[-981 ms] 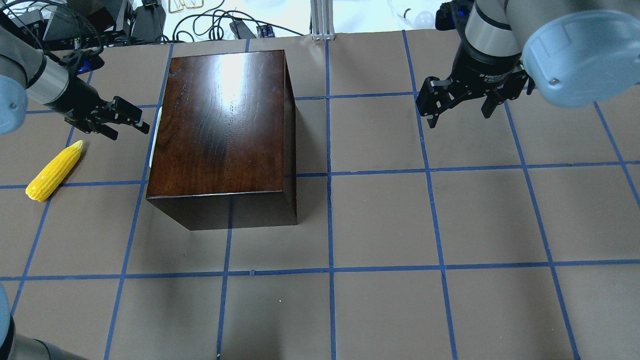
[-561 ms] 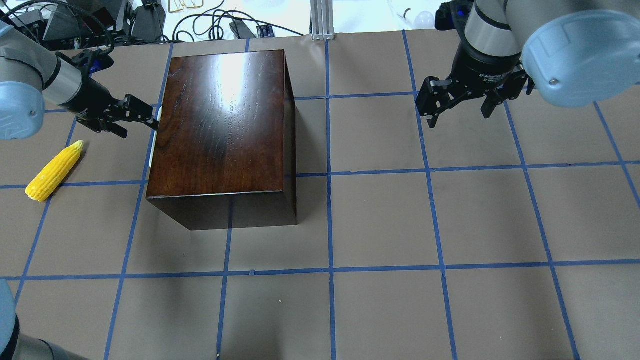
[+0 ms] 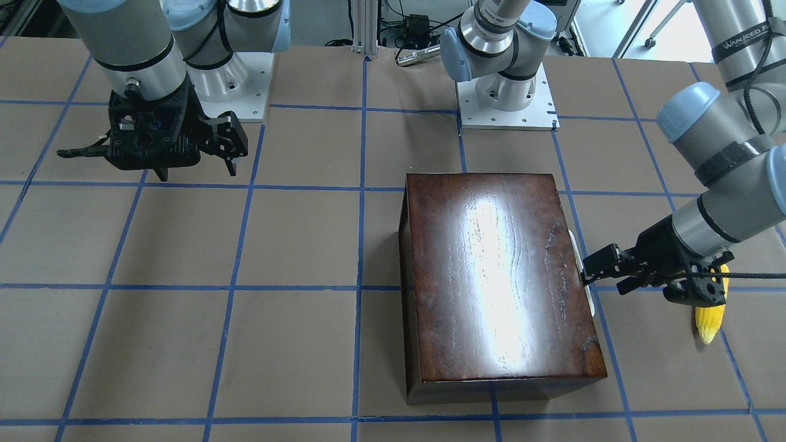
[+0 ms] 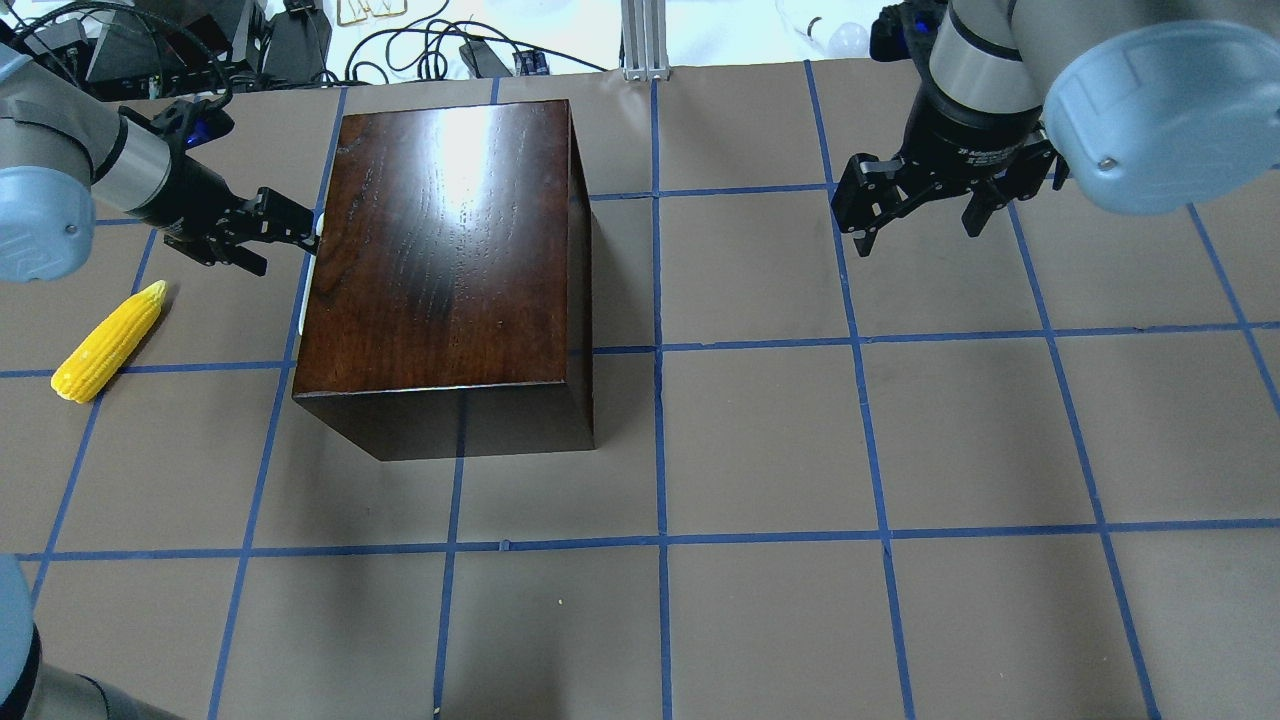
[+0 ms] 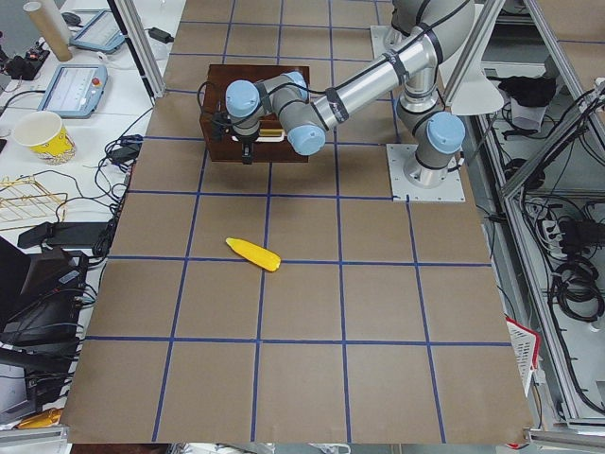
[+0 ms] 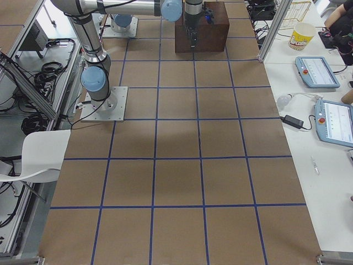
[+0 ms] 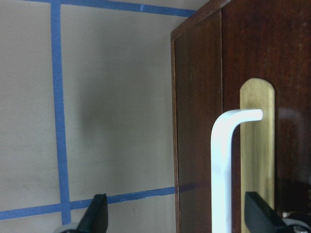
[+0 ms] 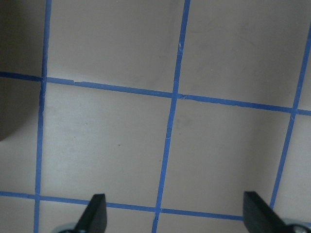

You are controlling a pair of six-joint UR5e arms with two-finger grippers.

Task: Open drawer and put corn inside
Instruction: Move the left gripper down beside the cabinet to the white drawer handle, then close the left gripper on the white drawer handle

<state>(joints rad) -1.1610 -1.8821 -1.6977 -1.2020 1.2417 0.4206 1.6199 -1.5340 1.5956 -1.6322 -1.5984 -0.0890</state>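
The glossy dark-brown box [image 4: 450, 230] stands left of the table's middle, and its drawer is shut. The white curved handle [image 7: 221, 170] sits on the box's left face and shows as a sliver from overhead [image 4: 312, 262]. My left gripper [image 4: 290, 248] is open, level with the handle, its fingertips [image 7: 95, 216] straddling it without closing. The yellow corn [image 4: 108, 342] lies on the table left of the box, but right of it in the front view [image 3: 709, 319], partly hidden by that gripper. My right gripper [image 4: 915, 225] is open and empty, hovering far right of the box.
The brown table [image 4: 760, 440] carries a blue tape grid. Cables and gear [image 4: 300, 40] lie past the far edge. The robot bases [image 3: 506, 104] stand at the near edge. Operator desks with tablets and a cup [image 6: 302, 37] line the far side.
My left gripper has moved right, up to the box's left face and its handle, still open. The corn, box and right arm have not moved.
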